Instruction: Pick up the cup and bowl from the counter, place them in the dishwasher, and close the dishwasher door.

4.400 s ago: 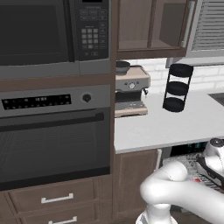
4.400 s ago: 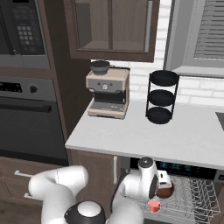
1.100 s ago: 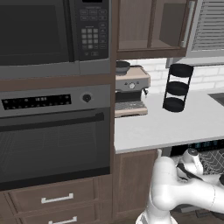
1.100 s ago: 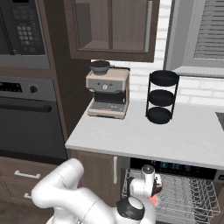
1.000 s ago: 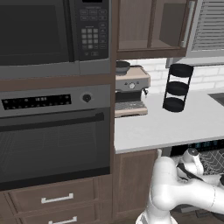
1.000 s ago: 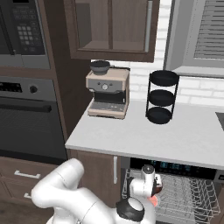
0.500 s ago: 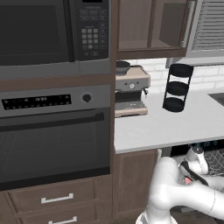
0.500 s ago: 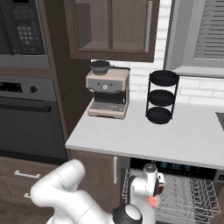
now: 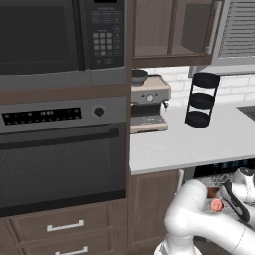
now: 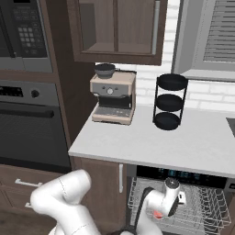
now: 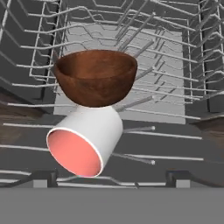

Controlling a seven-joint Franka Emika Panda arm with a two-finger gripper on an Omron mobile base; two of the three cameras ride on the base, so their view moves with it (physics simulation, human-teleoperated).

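The oven (image 9: 60, 154) fills the 9 o'clock side of the left base view, with the microwave (image 9: 55, 35) above it. The bench (image 10: 183, 137) runs pale and flat over brown cabinets and carries an espresso machine (image 10: 113, 97) at its back left and a black three-tier stand (image 10: 168, 102) beside that. Below the bench the dishwasher (image 10: 183, 176) stands open, its grey wire rack (image 10: 206, 206) pulled out; I cannot make out its door. The arm bends down over the rack, and the tool (image 10: 160, 213) hangs low above it — how far its jaws stand apart I cannot tell, and nothing shows in its hold. In the hand view a brown wooden bowl (image 11: 96, 76) sits upright in the rack among the tines. The white cup (image 11: 87, 140) lies on its side just at the bowl's 6 o'clock, touching it — pink mouth toward 7 o'clock.
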